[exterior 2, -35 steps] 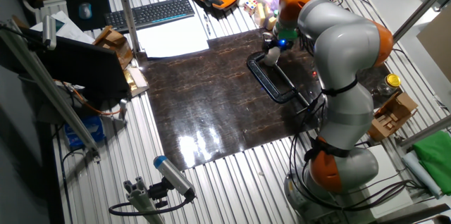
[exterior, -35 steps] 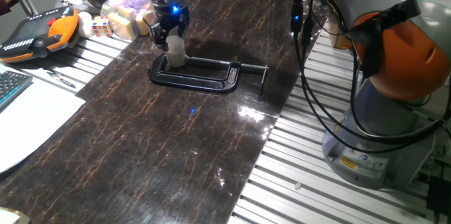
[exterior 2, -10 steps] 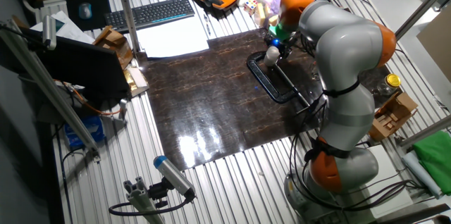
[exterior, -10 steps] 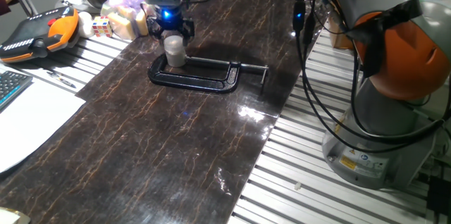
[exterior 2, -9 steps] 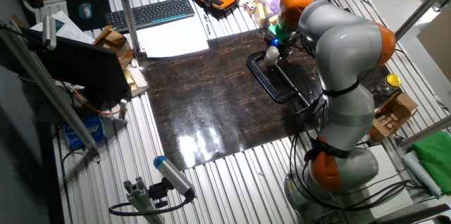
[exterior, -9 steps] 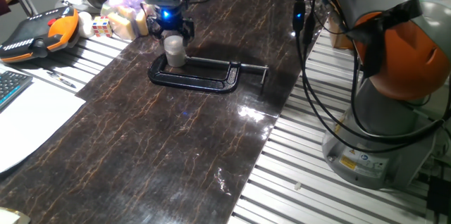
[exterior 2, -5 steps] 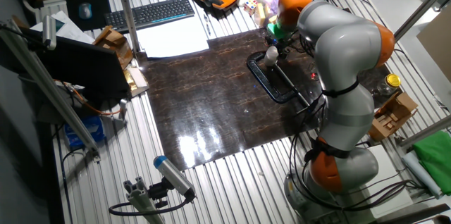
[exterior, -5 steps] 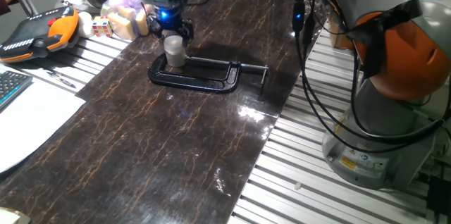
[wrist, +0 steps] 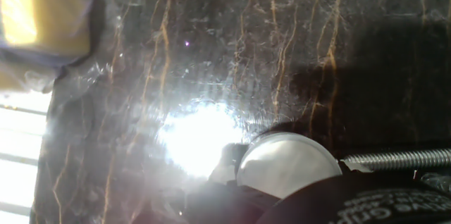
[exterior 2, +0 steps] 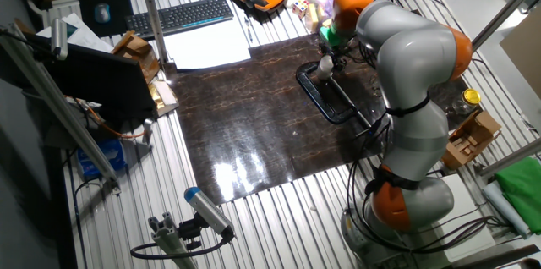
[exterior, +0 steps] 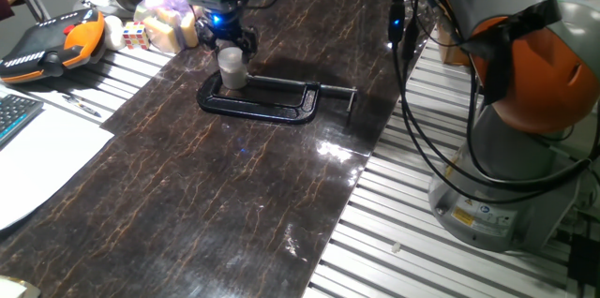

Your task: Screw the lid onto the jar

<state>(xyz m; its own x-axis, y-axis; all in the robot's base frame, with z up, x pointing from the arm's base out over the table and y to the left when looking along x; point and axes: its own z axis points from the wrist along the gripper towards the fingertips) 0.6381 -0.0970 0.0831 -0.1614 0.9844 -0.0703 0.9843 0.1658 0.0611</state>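
lid on jar, end effector above

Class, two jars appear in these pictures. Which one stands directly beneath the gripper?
The small whitish jar inside the black C-clamp, under the gripper; the yellow-lidded jar stands on the mat, near its edge.

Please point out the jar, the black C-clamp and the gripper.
jar point(exterior: 232, 70): one fixed view, on its side wall.
black C-clamp point(exterior: 272, 111): one fixed view, on its long bar.
gripper point(exterior: 228, 45): one fixed view, between the fingertips.
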